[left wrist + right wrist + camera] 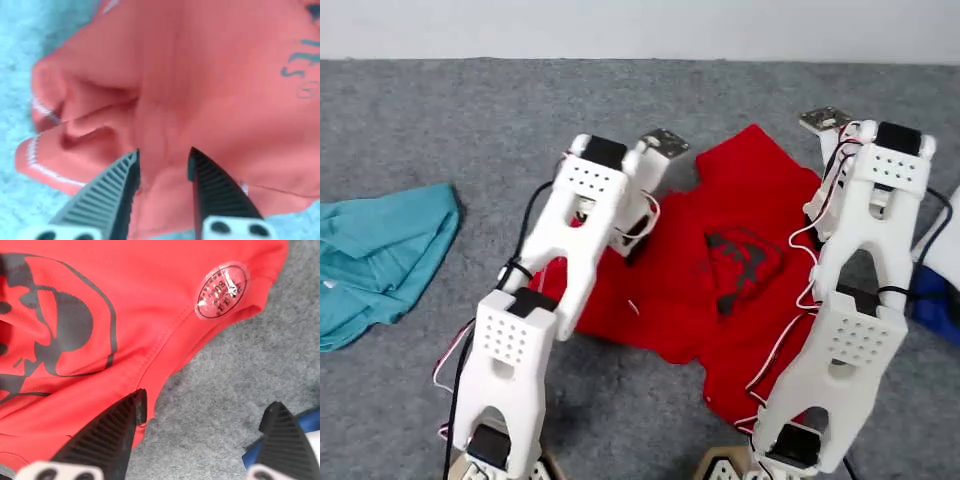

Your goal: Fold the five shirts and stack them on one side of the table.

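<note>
A red shirt [720, 260] with a dark skull print lies spread in the middle of the grey table. My left arm [575, 230] hangs over its left sleeve. In the left wrist view my left gripper [162, 161] is open just above that sleeve, with bunched red fabric [95, 120] and its white-stitched hem beyond the fingertips. My right arm [865, 230] stands at the shirt's right edge. My right gripper [206, 410] is wide open: one finger lies over the red hem [165, 360], the other near blue cloth. A teal shirt [380, 260] lies crumpled at the far left.
A blue and white garment [935, 290] lies at the table's right edge, close to my right arm, and its blue cloth [310, 421] shows beside the right gripper's outer finger. Bare grey surface [470, 110] runs along the back, below a white wall.
</note>
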Available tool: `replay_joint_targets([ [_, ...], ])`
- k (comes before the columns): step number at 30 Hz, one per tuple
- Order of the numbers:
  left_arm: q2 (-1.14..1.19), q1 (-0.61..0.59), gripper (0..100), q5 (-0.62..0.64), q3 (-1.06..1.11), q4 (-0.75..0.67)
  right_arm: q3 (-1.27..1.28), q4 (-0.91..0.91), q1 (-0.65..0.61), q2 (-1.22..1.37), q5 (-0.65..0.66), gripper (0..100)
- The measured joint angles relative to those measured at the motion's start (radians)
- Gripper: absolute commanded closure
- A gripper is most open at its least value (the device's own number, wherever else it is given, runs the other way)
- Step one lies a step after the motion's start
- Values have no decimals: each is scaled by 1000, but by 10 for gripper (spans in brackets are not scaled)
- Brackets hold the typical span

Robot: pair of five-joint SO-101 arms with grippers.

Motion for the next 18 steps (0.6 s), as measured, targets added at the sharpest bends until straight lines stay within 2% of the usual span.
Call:
replay_joint_targets([
  [6,0,-2,867,-31,109,0,0,0,2,0,0,634],
  [18,0,-66,929,-114,137,0,0,0,2,0,0,634],
])
